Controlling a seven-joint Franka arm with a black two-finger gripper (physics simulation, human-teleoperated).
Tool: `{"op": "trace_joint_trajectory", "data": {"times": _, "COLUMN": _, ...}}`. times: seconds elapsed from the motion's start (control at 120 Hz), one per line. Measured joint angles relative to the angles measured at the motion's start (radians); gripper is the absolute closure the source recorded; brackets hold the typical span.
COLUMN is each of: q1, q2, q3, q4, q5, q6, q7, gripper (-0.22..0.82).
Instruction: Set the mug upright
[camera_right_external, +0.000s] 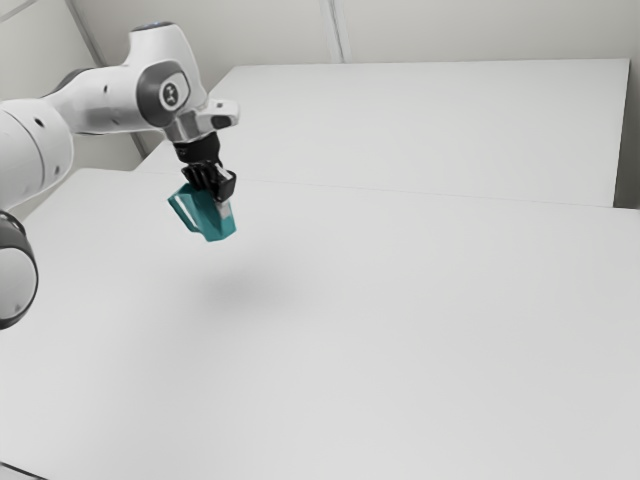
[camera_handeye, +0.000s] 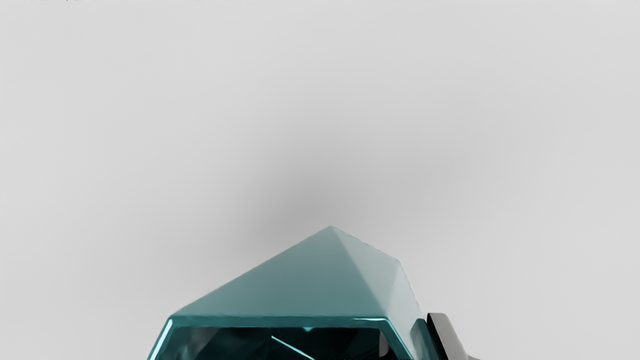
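We see into the mug (camera_right_external: 207, 213) through its open mouth, but its inside is too dark to tell what it holds. It is teal, faceted and glossy-rimmed, its handle toward the exterior view's left. Our gripper (camera_right_external: 214, 204) pinches it, tilted, above the white table (camera_right_external: 400, 330).

No legible lettering or numbers; a small unreadable mark (camera_right_external: 170, 94) on a round joint cap (camera_right_external: 149, 96) of the arm (camera_right_external: 105, 99)
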Motion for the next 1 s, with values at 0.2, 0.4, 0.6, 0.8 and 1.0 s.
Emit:
{"op": "trace_joint_trajectory", "data": {"times": 0.2, "q1": -0.009, "q2": 0.008, "q3": -0.001, "q4": -0.032, "q5": 0.019, "q6": 0.072, "q7": -0.061, "gripper": 0.79}}
{"op": "trace_joint_trajectory", "data": {"times": 0.4, "q1": -0.016, "q2": 0.054, "q3": 0.000, "q4": -0.034, "q5": 0.025, "q6": 0.140, "q7": -0.106, "gripper": 0.79}}
{"op": "trace_joint_trajectory", "data": {"times": 0.6, "q1": -0.024, "q2": 0.090, "q3": -0.001, "q4": -0.035, "q5": 0.025, "q6": 0.180, "q7": -0.141, "gripper": 0.79}}
{"op": "trace_joint_trajectory", "data": {"times": 0.8, "q1": -0.030, "q2": 0.119, "q3": -0.001, "q4": -0.034, "q5": 0.027, "q6": 0.231, "q7": -0.166, "gripper": 0.78}}
{"op": "trace_joint_trajectory", "data": {"times": 1.0, "q1": -0.040, "q2": 0.139, "q3": -0.001, "q4": -0.064, "q5": 0.026, "q6": 0.275, "q7": -0.185, "gripper": 0.78}}
